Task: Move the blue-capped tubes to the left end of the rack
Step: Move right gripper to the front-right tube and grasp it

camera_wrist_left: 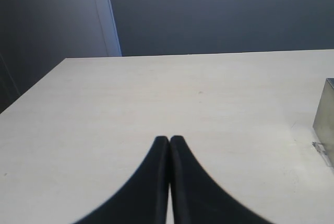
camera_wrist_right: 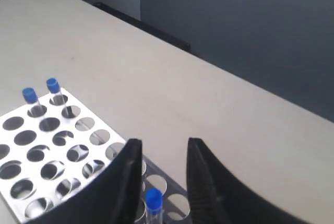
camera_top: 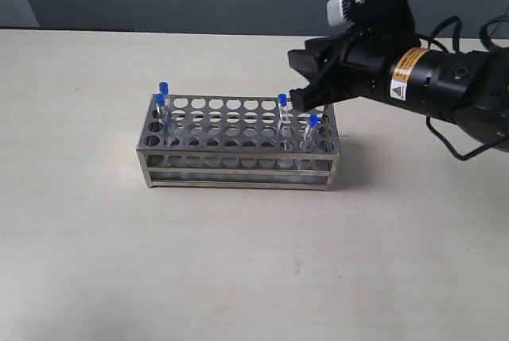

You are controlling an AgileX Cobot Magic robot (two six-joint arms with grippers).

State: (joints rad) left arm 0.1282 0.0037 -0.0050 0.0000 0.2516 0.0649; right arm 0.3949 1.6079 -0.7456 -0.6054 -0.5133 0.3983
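**A:** Going from the left, where is everything sitting?

**B:** My left gripper (camera_wrist_left: 169, 140) is hanging low over the table (camera_top: 238, 277), its fingers pressed together on nothing. The left end of the rack (camera_top: 238, 168) is just showing at the edge of that wrist view. Of the blue-capped tubes, two are standing in the leftmost holes, one far (camera_top: 164, 91) and one near (camera_top: 159, 104). The other two are waiting toward the right end, one (camera_top: 283, 114) a few holes in and one (camera_top: 311, 130) close to the near right corner. My right gripper (camera_wrist_right: 162, 148) is hovering over that right pair with its fingers partly open and empty. One blue cap is showing below the gap between them.

**A:** What are you worrying about from here?

**B:** The tubes are thin, and the right pair are standing close together. If I'm coming down off-centre, one finger could be landing on the cap instead of passing beside it, tilting the tube in its hole. A wide finger might also be nudging the neighbouring tube. If I'm lifting at a slant, the glass could be scraping or jamming against the steel plate. A grip on the cap alone might be slipping.

**A:** Are you reading any writing?

**B:** A yellow label (camera_top: 409, 63) is wrapping round my right arm, with a triangle sticker (camera_top: 396, 91) beside it. The print on both is too small to read. I'm seeing no brand on the rack or the tubes.
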